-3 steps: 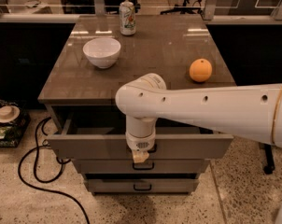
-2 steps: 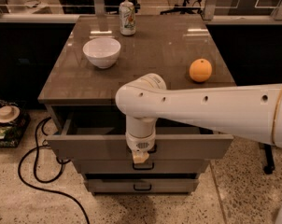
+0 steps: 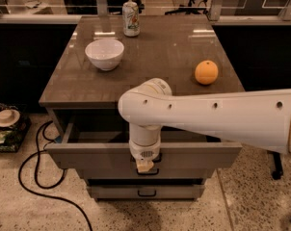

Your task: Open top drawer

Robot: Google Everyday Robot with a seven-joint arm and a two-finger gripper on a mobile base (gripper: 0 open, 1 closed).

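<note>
A cabinet with a brown tabletop [image 3: 150, 52] seen from above and in front. On the tabletop sit a white bowl [image 3: 104, 53] at far left, a can [image 3: 131, 17] at the far edge, and an orange [image 3: 206, 72] on the right, all well apart from each other and from the drawers.

The top drawer [image 3: 87, 154] is directly under the tabletop. Its wide grey front stands out toward the near side, past the tabletop's edge, leaving a dark gap above the tray, so it looks partly open. Its front runs left to right, and it slides near and far. Below it, a narrower drawer [image 3: 116, 192] sits closed, with its own small black handle [image 3: 146, 193].

A thick white arm [image 3: 222, 117] reaches in from the right, bends at a rounded joint over the drawer's gap, and drops straight down. The gripper [image 3: 145, 166] hangs at the middle of the top drawer's front, right on the handle [image 3: 149, 173], which is mostly hidden behind it. Whether the gripper is spread or pinching the handle cannot be told from here.

The relation that matters: the drawer front lies straight against the gripper, at the centre of its width, so any further opening looks like a straight pull toward the near side, square to the front, not left or right.

A black cable [image 3: 37, 177] loops on the floor at left
</note>
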